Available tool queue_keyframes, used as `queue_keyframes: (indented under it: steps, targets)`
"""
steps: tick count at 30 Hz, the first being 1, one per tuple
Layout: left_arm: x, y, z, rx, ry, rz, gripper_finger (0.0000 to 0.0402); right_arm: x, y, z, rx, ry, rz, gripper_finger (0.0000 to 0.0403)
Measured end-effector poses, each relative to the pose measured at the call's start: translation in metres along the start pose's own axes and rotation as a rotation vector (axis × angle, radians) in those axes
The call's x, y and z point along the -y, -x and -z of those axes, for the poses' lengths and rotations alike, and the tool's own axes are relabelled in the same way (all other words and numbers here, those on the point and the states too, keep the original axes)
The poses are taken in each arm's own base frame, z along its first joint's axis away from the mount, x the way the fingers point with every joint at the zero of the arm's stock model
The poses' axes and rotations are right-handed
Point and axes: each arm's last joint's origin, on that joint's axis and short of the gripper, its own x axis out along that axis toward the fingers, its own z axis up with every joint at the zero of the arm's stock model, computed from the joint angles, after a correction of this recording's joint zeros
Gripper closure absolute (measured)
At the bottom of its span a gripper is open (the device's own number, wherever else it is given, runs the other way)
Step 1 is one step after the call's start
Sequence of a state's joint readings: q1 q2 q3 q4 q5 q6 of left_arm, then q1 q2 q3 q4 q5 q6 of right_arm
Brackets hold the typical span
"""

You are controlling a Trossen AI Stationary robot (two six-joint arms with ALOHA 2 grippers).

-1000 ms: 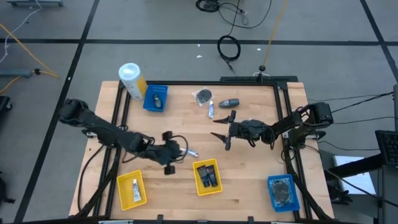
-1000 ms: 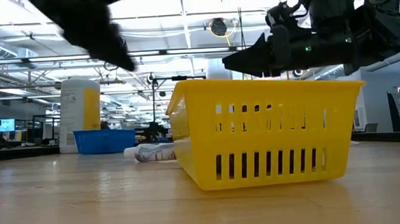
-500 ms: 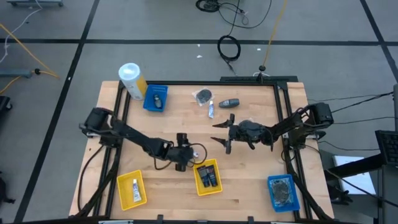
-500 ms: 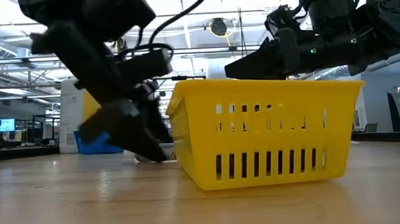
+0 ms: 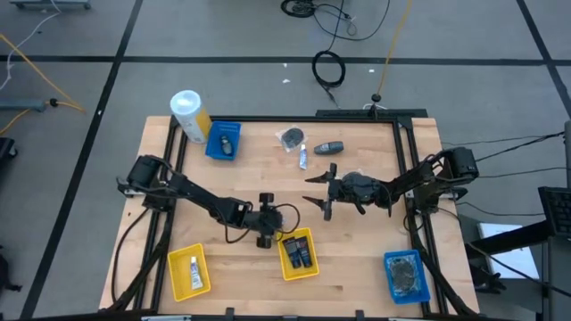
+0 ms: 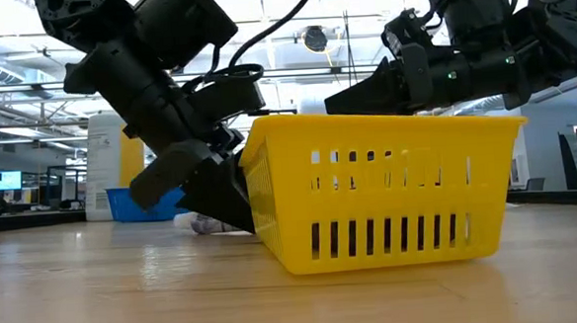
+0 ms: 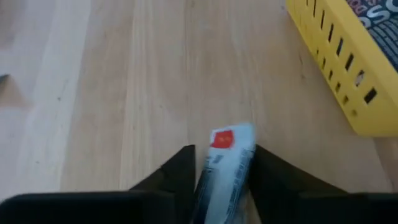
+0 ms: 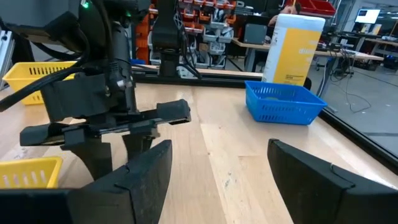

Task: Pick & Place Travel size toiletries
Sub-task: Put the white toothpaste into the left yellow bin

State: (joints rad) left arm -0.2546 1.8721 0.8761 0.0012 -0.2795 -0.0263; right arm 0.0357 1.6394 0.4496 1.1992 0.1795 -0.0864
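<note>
White tube (image 7: 225,163) with a red mark sat between the left gripper's (image 7: 219,168) fingers, on the wood table (image 7: 112,93), just beside the middle yellow tray (image 7: 339,56). Jaws stood narrow around the tube; could not tell if they were clamped on it or just straddling it. In the high view the left gripper (image 5: 266,219) was at the far-left corner of that tray (image 5: 297,254), which held a dark bottle (image 5: 301,256).

Other toiletries: a white tube (image 5: 194,265) in the left yellow tray (image 5: 189,272), a dark bottle (image 5: 225,143) in the far blue tray (image 5: 222,141), a grey packet (image 5: 407,274) in the near-right blue tray (image 5: 406,275). Loose at the far side of the table: grey packet (image 5: 291,137), white tube (image 5: 303,157), dark bottle (image 5: 329,147).

Right gripper (image 5: 319,189) hung above mid-table, jaws wide, holding nothing, near those loose items. White-and-yellow canister (image 5: 190,115) stood at the far-left corner beside the blue tray.
</note>
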Motion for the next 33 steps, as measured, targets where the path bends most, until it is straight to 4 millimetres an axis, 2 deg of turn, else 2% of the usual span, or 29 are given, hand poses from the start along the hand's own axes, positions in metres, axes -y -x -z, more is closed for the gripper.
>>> queue_keyframes:
  steps: [7, 12, 15, 20, 25, 28, 33]
  targets:
    - [-0.002, 0.009, 0.004, -0.058, 0.006, 0.015, 0.0352, 0.0, 0.0, 0.0, 0.005, 0.001, 0.001, 0.0147]
    - [-0.009, 0.032, 0.01, -0.154, 0.051, 0.007, 0.0391, 0.0, 0.0, -0.002, 0.016, -0.001, 0.003, 0.0147]
    - [-0.012, 0.05, 0.012, -0.202, 0.126, 0.028, 0.0397, 0.0, 0.0, -0.001, 0.016, 0.001, 0.003, 0.0147]
    - [-0.011, 0.085, 0.012, -0.253, 0.376, 0.11, 0.0382, 0.0, 0.0, -0.001, 0.016, 0.001, 0.003, 0.0147]
    - [0.008, 0.121, 0.021, -0.357, 0.589, 0.193, 0.0391, 0.0, 0.0, -0.001, 0.016, 0.001, 0.003, 0.0147]
    - [0.025, 0.142, 0.03, -0.447, 0.7, 0.21, 0.0397, 0.0, 0.0, -0.002, 0.017, 0.001, 0.003, 0.0147]
    - [0.059, 0.171, 0.042, -0.559, 0.906, 0.271, 0.0379, 0.001, 0.0, -0.003, 0.035, 0.003, 0.007, 0.0147]
